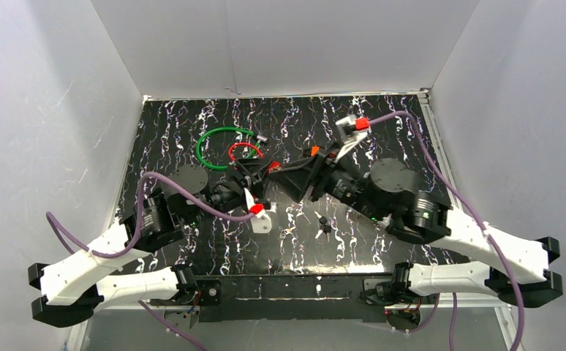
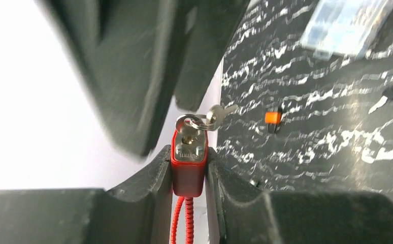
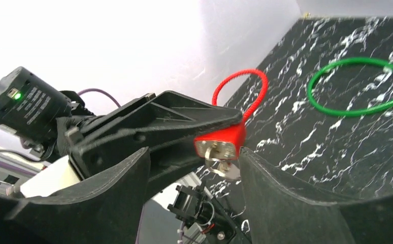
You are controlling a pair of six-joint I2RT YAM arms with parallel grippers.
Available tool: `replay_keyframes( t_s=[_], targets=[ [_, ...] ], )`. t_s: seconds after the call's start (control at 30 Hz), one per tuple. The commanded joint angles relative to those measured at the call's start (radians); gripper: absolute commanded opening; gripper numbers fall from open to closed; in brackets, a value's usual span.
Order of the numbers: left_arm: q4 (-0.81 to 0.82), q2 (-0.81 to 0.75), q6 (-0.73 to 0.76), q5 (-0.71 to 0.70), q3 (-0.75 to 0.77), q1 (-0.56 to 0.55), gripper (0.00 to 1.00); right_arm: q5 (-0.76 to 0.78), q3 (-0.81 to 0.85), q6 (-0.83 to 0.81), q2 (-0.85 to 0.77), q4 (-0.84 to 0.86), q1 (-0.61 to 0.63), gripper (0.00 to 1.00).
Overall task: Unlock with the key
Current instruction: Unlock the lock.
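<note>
Left gripper (image 2: 189, 154) clenches the red padlock (image 2: 188, 175) at frame centre; key (image 2: 193, 123) sits in keyhole; right gripper (image 3: 194, 155) gapes, grasping nothing; shackle (image 3: 241, 80) looks unopened.

Black, white-veined worktop (image 1: 302, 117). Lying on it: a green cable loop (image 3: 359, 60) toward the rear left, and dark-headed keys (image 1: 324, 225) near the front centre.

Two inscriptions appear, and we can read neither. On the steel face of the red padlock (image 2: 188, 152), in the left wrist view, we see a short embossed word whose letters are too blurred to spell. On the black motor housing (image 3: 29, 104), in the right wrist view, we see several lines of white print beside a green light (image 3: 14, 94), too small to decipher.
</note>
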Motion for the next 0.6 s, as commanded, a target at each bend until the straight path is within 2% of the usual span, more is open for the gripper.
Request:
replay_keyframes(
  t_s=[0.0,0.23,0.37,0.57],
  targets=[
    [0.02,0.0,-0.274,0.045,0.139,-0.009,0.0,0.058,0.014,-0.098,-0.138,0.032,-0.004,0.73],
    [-0.146,0.091,-0.728,0.25,0.403,0.016,0.0,0.064,-0.051,-0.282,-0.277,0.004,-0.003,0.72],
    [-0.22,0.16,-0.96,0.377,0.537,0.058,0.0,-0.069,-0.077,-0.448,-0.257,0.006,-0.003,0.66],
    [-0.188,0.208,-1.271,0.608,0.6,0.214,0.0,-0.284,-0.08,-0.557,-0.215,0.12,-0.002,0.68]
  ],
)
